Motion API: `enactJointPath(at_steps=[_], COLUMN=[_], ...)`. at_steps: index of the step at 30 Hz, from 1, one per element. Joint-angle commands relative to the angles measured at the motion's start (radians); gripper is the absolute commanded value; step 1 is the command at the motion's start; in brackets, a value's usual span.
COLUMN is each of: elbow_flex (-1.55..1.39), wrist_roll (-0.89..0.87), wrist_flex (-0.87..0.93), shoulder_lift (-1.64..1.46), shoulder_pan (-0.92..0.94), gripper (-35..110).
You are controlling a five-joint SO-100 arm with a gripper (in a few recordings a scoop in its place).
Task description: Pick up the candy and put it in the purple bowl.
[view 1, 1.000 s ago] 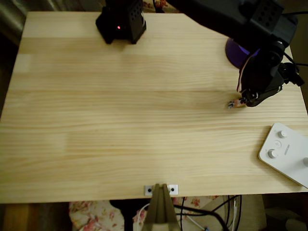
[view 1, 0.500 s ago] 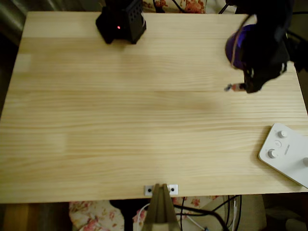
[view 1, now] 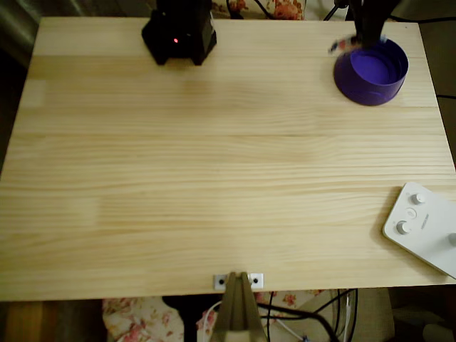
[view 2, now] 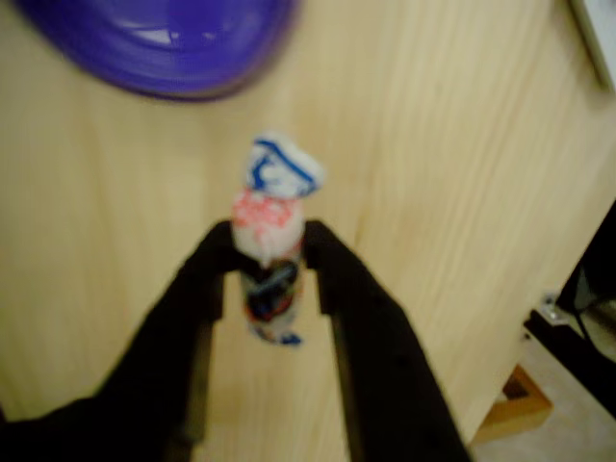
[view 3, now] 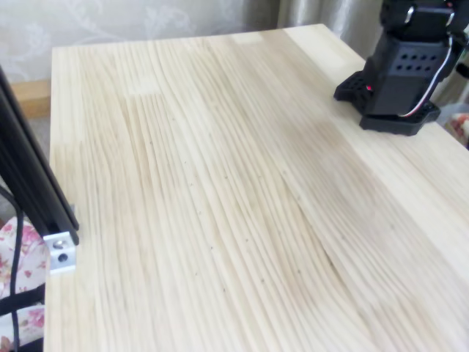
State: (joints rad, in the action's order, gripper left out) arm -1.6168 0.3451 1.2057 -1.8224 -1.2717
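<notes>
Wrist view: we find the candy (view 2: 269,252) clamped lengthwise between the two black fingers (view 2: 214,274) of the gripper (view 2: 270,265), the jaws closed on its mid-body, with the blue-and-white twisted end standing clear beyond the tips and the darker end trailing back between the fingers. The sweet is carried in the air above the wooden table (view 2: 452,192), with the purple bowl (view 2: 164,43) just ahead of it at the top of the frame. In the overhead view the candy (view 1: 340,45) shows as a small blurred streak at the upper left rim of the purple bowl (view 1: 371,71), and we cannot tell whether it sits over the rim or just outside it. We judge the item very light, with a firm core under a crinkly, probably slick wrapper (the twisted ends look soft and would fold or slip if used as the hold). The present hold on the thick middle is the sound one; a grip nearer either twist would risk the sweet pivoting or sliding out. We see no sign of crushing, and moderate pressure looks sufficient. Being so light, it may cling to a finger on release, so the jaws should open fully over the bowl's interior. Further out, a white device with knobs (view 1: 426,226) lies at the lower right table corner, well apart from the bowl.
</notes>
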Motion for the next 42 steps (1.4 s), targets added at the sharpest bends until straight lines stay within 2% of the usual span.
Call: enactJointPath(at_steps=[1, 11, 26, 42], elbow_flex=[0.017, 0.241, 0.454, 0.449], wrist_roll=[-0.003, -0.014, 0.008, 0.020], wrist_flex=[-0.028, -0.064, -0.081, -0.120], shoulder_lift=[-0.107, 0.106, 0.330, 0.403], shoulder_pan=[-0.080, -0.150, -0.103, -0.098], gripper=[0, 0, 1, 12])
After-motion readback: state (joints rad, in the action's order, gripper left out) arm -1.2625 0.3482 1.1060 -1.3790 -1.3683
